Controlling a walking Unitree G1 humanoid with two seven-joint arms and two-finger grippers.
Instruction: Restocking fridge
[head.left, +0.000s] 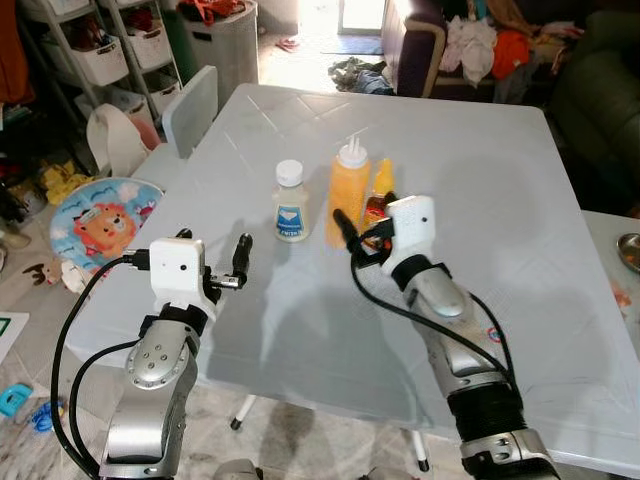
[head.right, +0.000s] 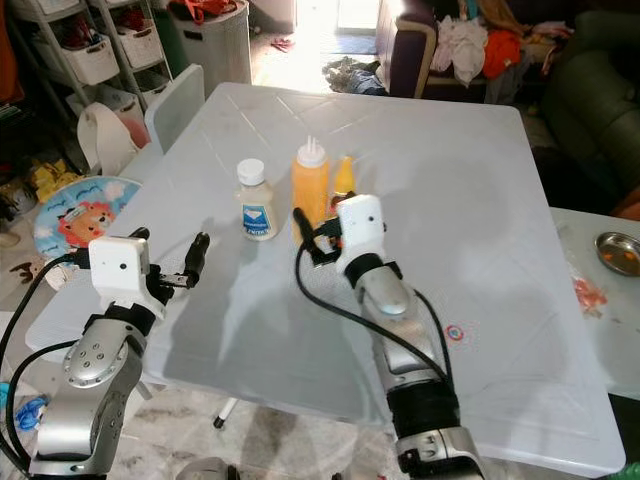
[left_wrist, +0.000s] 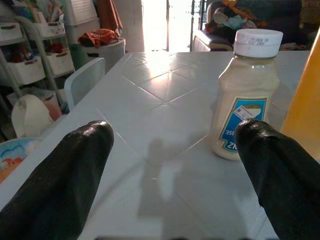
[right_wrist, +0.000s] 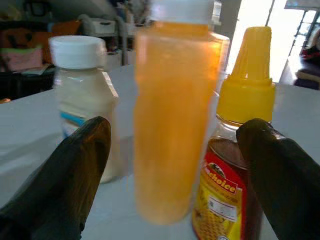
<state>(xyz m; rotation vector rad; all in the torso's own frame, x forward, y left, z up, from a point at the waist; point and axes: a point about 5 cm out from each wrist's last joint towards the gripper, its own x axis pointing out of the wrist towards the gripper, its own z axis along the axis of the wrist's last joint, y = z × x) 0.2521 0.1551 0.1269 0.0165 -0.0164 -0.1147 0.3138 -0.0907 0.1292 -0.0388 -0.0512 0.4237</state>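
White table (head.left: 480, 250) w/ three condiments grouped near centre, i.e. staged for pickup and a carry to the fridge, no fridge in view so that leg looks still ahead. Largest is the orange bottle (head.left: 347, 195), upright, white nozzle cap, standing in the middle of the row. Mayo (head.left: 290, 203) is just beside it on the robot's left, upright, white lid, blue label facing the robot. Honey (right_wrist: 232, 150) is the smallest, yellow cone cap, tucked just beside the orange bottle on the robot's right and partly hidden behind the right wrist housing in the head views. Right gripper (right_wrist: 172, 150) is up at the bottles, fingers spread wide; wrist cam shows the orange bottle and honey both sitting in the gap btwn the fingers, mayo just outside the one finger. Prob lining up on the orange bottle, but honey is close enough that closing now risks catching both or tipping one, can't tell which is the intended target. No contact seen yet. Left gripper (head.left: 228, 270) hovers low over the table, nearer the robot than the mayo, fingers apart, holding nothing; wrist cam shows the mayo off to the right, partly behind the right finger, so not lined up on it yet. Nothing gripped so far, task reads as early.
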